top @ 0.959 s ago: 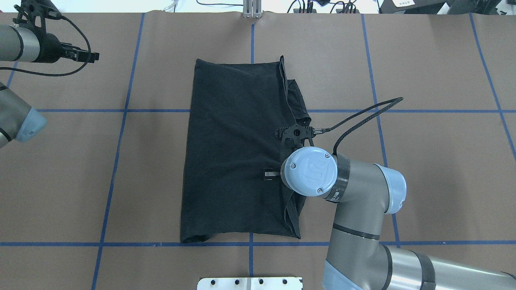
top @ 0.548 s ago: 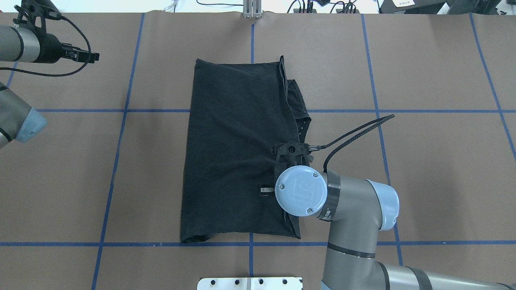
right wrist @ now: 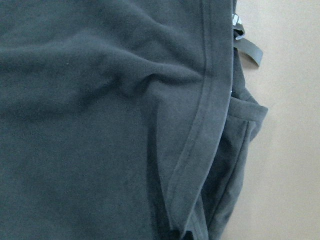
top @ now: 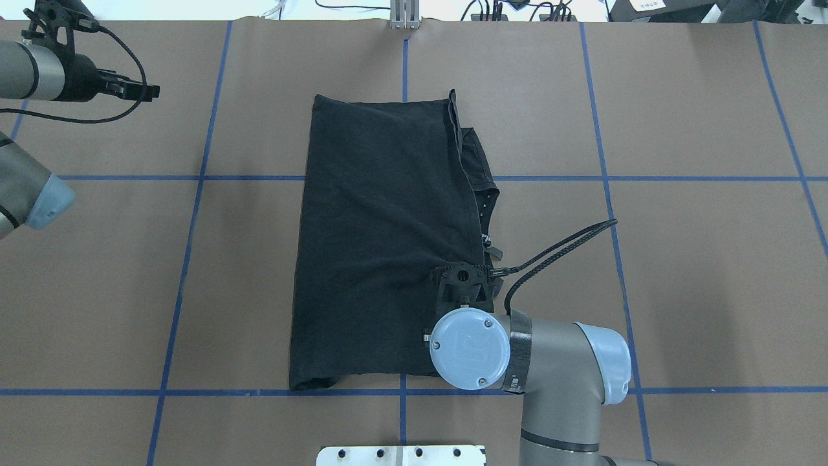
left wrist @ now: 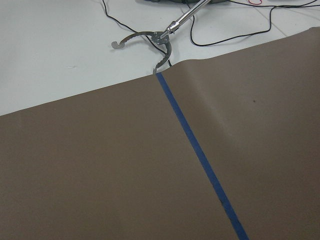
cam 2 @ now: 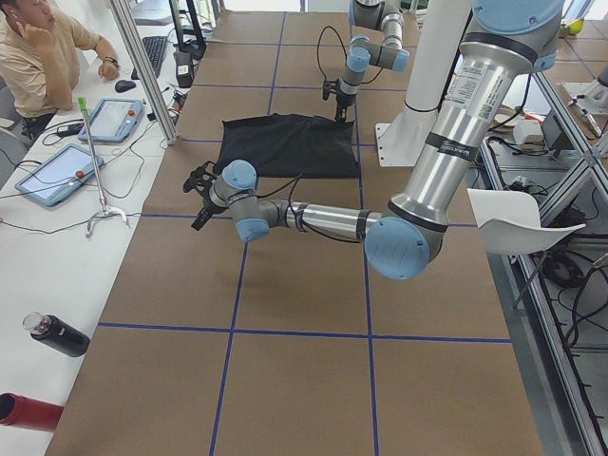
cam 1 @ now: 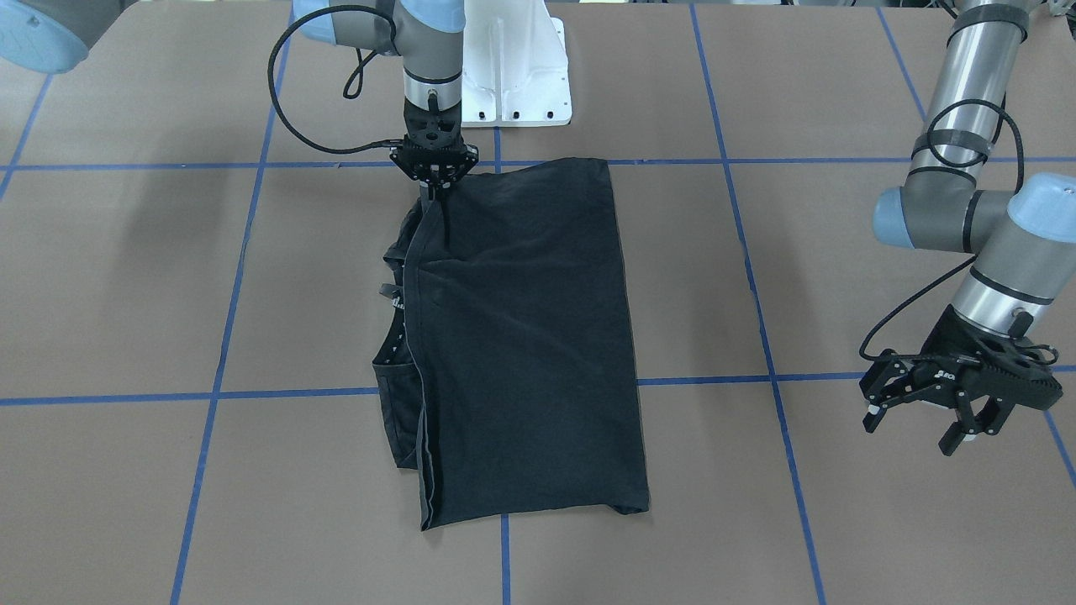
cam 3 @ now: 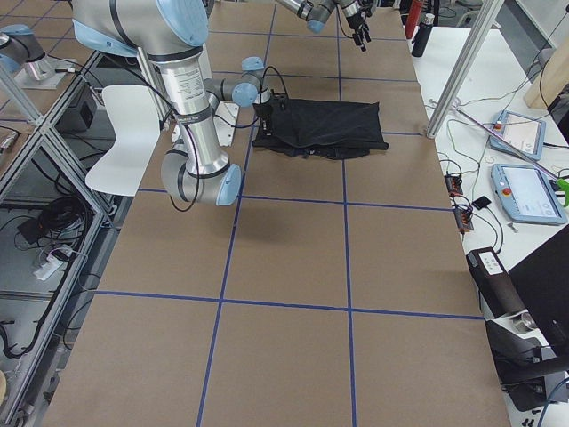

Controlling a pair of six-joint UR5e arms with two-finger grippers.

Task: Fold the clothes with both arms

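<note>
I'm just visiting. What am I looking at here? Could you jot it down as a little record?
Item: black T-shirt, folded into a long strip, flat on brown table
Right gripper: looks shut, at the shirt's edge nearest the robot; grip on cloth unclear
Left gripper: open, empty, off to the side, away from the shirt

We can read almost nothing. On the light-blue joint cap (top: pixel 451 364) over the T-shirt's (top: pixel 381 246) corner nearest the robot there is a raised square logo (top: pixel 470 347), seemingly the letters UR. Well to the side of the T-shirt, the left gripper (cam 1: pixel 916 427) carries short white lettering (cam 1: pixel 940 376) that begins RO; the rest is too small for us. At the T-shirt's folded edge the white neck print (right wrist: pixel 236 21) is cut off and unreadable. Beside the T-shirt in the left side view, a white label (cam 2: pixel 465 85) on the left arm (cam 2: pixel 437 171) is too small to read.
</note>
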